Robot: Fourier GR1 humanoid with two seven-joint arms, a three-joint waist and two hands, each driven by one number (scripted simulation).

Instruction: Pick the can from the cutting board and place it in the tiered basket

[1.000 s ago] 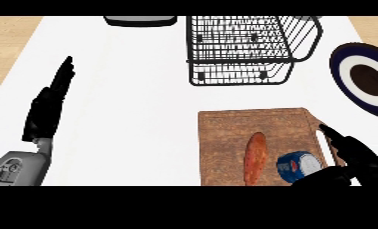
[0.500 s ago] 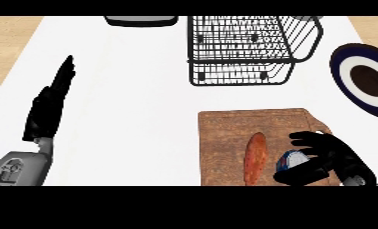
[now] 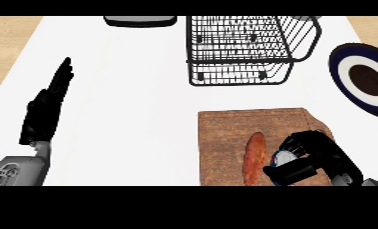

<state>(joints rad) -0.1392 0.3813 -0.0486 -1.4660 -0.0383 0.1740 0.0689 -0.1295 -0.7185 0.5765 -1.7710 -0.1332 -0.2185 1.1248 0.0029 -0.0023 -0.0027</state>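
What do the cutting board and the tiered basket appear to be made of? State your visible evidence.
Cutting board: probably wood, matte; brown surface with streaky grain. Tiered basket: likely black-coated metal wire; thin dark rods form an open grid with the counter visible through it.

Left hand [image 3: 46, 110]: matte black throughout, narrow in outline, mounted on a light grey left forearm [image 3: 21, 170] with a boxy casing and darker panel marks. Right hand [image 3: 319, 154]: same black, blocky and segmented, with a sliver of grey right forearm [image 3: 347, 178] behind it.
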